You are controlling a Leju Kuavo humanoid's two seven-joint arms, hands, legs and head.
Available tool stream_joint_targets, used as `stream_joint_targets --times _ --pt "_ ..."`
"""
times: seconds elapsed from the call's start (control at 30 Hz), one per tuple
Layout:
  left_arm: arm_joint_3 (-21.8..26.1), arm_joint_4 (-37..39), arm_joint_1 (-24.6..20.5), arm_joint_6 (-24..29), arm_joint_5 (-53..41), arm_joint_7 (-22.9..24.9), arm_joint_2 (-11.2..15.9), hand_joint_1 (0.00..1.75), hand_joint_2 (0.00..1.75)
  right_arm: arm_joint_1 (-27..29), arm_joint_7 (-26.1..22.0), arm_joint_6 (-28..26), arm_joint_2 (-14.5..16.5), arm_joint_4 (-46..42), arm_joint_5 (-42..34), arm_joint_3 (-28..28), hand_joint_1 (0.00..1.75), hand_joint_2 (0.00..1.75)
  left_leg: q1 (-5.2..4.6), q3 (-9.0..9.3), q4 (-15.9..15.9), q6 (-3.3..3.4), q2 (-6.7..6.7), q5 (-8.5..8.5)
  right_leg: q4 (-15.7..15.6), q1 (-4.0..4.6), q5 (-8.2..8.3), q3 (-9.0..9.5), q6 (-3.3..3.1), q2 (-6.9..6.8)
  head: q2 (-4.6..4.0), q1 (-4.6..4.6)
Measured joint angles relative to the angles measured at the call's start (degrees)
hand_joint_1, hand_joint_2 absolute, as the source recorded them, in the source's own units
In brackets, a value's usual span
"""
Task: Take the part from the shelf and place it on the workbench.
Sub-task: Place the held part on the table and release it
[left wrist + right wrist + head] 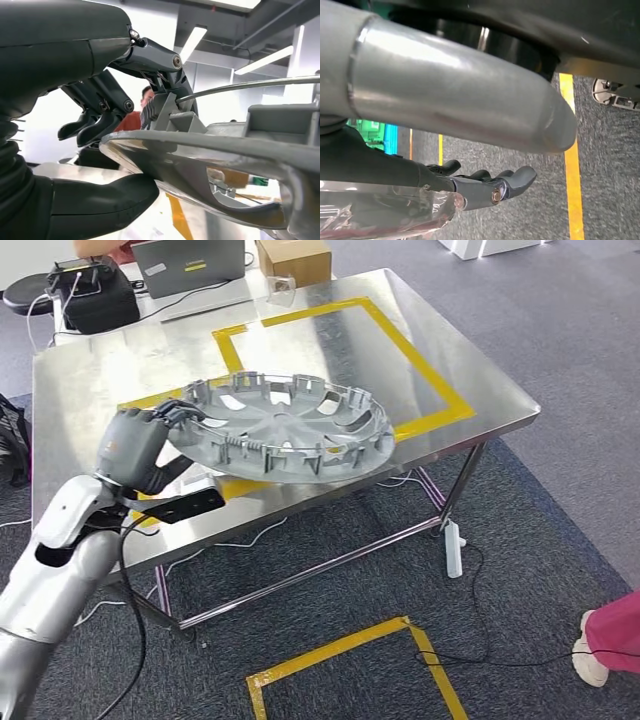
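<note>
Hubcap (283,427) was held up over the steel counter (423,350), its rim pinched by the left hand (136,448) fingers, so this looked like the placing step, next lower and release.

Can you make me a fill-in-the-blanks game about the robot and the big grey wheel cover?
1. The robot's left hand holds the grey wheel cover by its ____.
2. The wheel cover is over a shiny metal ____.
3. The tape stuck on the table is coloured ____.
4. Under the table's right end, a white ____ strip lies on the carpet.

Missing words: rim; table; yellow; power
</note>
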Motion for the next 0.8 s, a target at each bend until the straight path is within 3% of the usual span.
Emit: stream_joint_targets --times 0.3,0.63,0.8 --pt "-7.4 6.7 -4.8 1.6 -5.4 5.7 -6.6 1.75 1.75 0.4 0.0 -0.5 0.6 0.0 -0.5 -1.3 0.0 0.0 -0.04 -0.05 0.0 0.01 0.0 0.0 0.0 -0.06 0.02 -0.04 0.03 0.01 0.0 0.0" --pt "-11.1 10.1 -7.3 2.0 -5.5 7.0 -10.1 1.75 1.75 0.6 0.0 -0.5 0.9 0.0 -1.0 -2.5 0.0 0.0 -0.05 -0.06 0.0 0.06 0.01 0.04 0.0 -0.06 0.03 -0.05 0.05 0.01 0.0 -0.01" --pt "-13.1 11.3 -8.4 0.3 -7.5 10.4 -12.8 1.75 1.75 0.6 0.0 -0.7 1.2 0.0 -1.1 -2.7 0.0 0.0 -0.07 -0.08 0.0 0.07 0.01 0.04 0.0 -0.08 0.03 -0.05 0.05 -0.01 0.0 0.0"
